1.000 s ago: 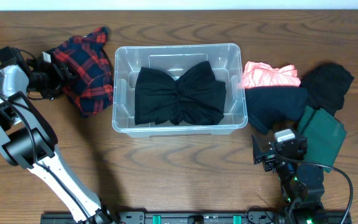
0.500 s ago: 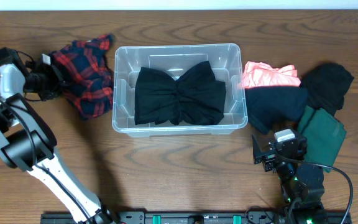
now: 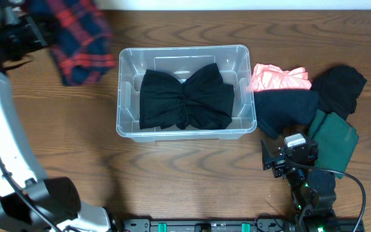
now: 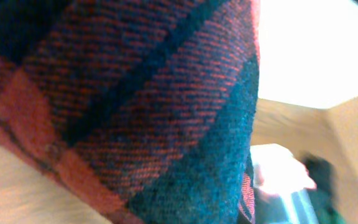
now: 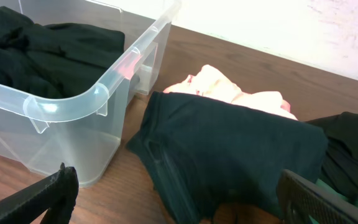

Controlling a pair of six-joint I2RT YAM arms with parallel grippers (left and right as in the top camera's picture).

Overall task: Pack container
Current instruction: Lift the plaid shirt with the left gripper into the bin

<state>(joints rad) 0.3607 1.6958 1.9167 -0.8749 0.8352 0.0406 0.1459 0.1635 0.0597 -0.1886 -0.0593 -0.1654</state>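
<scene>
While my left pincer (image 3: 15, 35) holds the red-and-navy plaid flannel garment (image 3: 79, 45) aloft over the far-left corner of the wooden bench (image 3: 172, 180), the clear rectangular plastic container (image 3: 126, 122) sits to that pincer's right, long axis running left-right, a crumpled black garment (image 3: 185, 96) inside, and my right pincer (image 5: 179, 205) gapes wide.

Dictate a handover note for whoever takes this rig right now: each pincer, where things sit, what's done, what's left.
The left pincer holds the plaid garment, raised left of the container.
The right pincer is open and empty, beside the pile.
Done: a black garment lies in the container.
Left: the plaid garment, then the pink garment, navy garment, black bundle and green garment.
</scene>
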